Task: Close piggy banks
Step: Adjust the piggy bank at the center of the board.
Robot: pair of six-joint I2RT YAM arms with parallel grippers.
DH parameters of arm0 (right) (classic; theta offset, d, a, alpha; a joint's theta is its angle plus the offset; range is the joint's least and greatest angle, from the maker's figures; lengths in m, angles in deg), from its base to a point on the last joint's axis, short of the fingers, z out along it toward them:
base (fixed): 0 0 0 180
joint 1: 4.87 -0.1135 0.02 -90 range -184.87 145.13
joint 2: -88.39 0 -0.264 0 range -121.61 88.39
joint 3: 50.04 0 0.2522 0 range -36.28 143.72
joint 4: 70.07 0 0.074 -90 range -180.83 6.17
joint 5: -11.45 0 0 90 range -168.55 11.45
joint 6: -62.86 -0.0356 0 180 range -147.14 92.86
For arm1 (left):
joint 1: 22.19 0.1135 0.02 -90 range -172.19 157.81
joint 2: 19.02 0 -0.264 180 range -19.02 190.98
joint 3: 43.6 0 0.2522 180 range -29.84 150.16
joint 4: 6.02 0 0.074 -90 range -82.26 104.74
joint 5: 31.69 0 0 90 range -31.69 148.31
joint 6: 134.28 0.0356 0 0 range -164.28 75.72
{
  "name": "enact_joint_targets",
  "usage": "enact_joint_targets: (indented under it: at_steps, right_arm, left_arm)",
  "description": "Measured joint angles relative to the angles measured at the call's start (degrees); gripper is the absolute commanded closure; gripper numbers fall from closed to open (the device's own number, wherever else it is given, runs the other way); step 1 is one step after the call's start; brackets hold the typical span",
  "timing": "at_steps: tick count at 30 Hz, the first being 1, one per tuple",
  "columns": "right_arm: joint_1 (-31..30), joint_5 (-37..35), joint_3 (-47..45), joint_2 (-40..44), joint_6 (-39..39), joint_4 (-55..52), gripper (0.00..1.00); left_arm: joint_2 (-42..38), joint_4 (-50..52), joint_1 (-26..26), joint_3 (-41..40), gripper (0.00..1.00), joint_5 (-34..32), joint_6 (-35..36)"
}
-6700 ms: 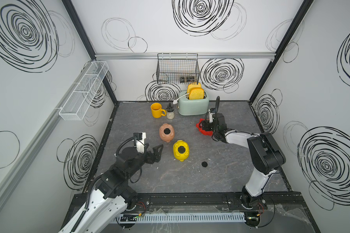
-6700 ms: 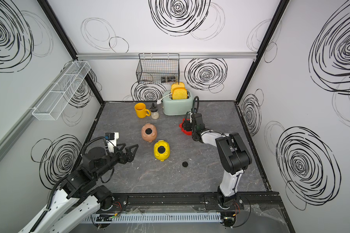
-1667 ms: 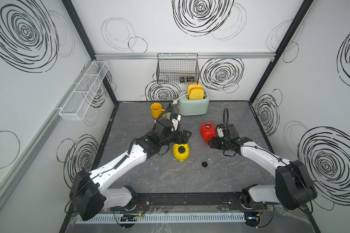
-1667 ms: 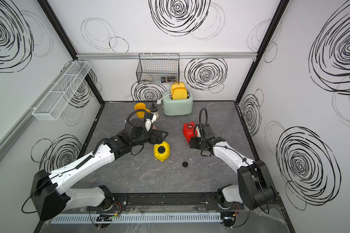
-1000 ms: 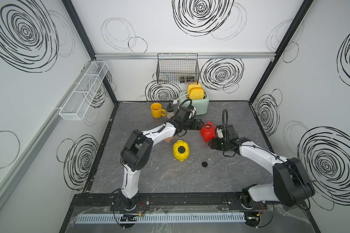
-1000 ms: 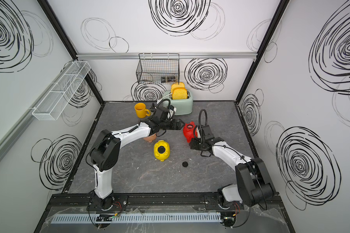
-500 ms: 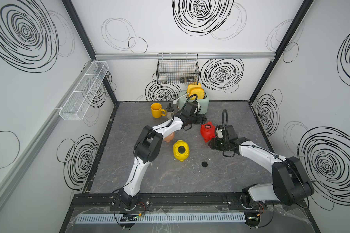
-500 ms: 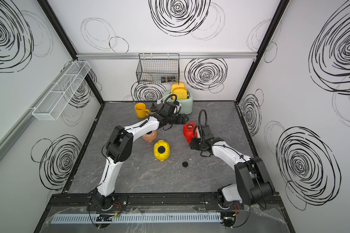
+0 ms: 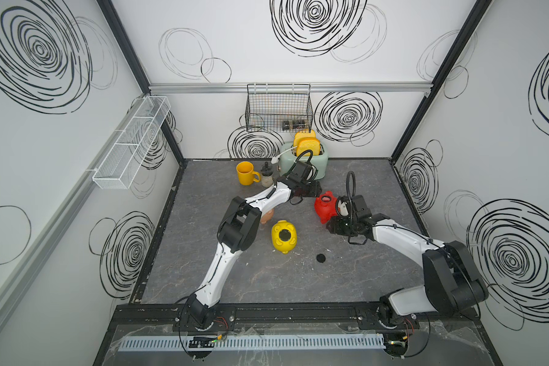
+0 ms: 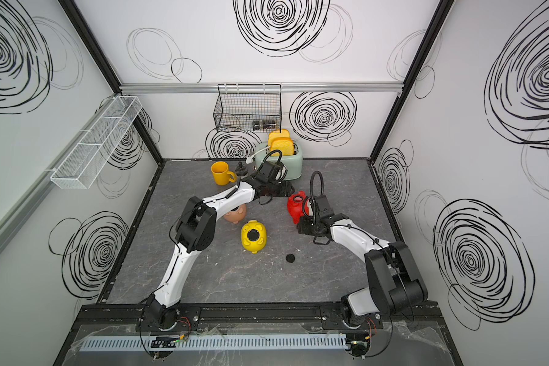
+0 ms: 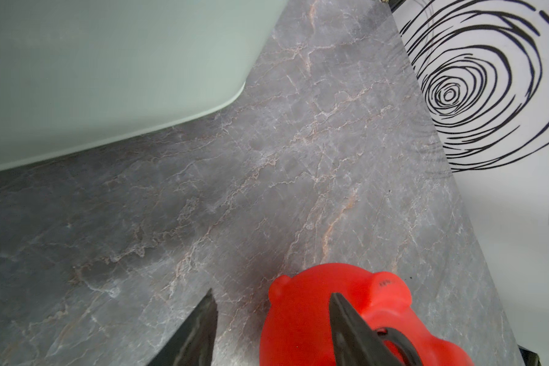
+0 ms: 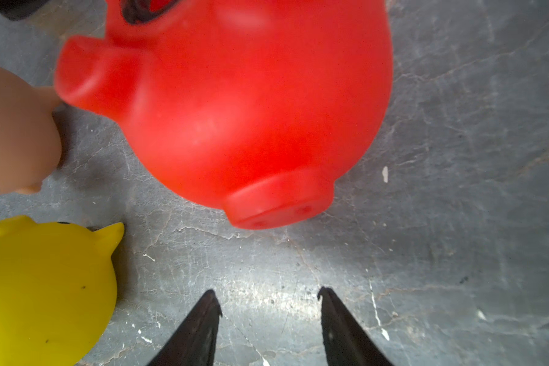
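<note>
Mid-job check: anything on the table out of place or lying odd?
Yes. A small black plug lies loose on the table, apart from every pig. The yellow piggy bank lies belly up, round hole upward; the red piggy bank is off its feet too.

Three glossy plastic piggy banks on the grey table.

Red pig: rearmost and rightmost, tipped so that its dark-rimmed round belly hole faces up and its snout points toward the front; whether the hole is plugged is unclear.

Yellow pig: mid-table, on its back, dark belly hole uppermost and plugged.

Pale pink pig: just left of the yellow one and not touching it, largely covered by my left forearm.
</note>
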Motion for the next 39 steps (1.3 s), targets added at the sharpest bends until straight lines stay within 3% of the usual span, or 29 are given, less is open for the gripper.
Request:
enact_joint_targets:
  at_steps: [22, 39]
  right_arm:
    - [3.9, 0.7, 2.2, -1.9, -0.1, -0.1, 0.47]
    - [8.5, 3.7, 2.2, -2.7, -1.5, 0.3, 0.47]
  left_arm:
    - [0.0, 1.0, 0.0, -0.2, 0.41, 1.8, 0.5]
    - [-5.7, 1.0, 0.3, -8.2, 0.39, 3.4, -0.1]
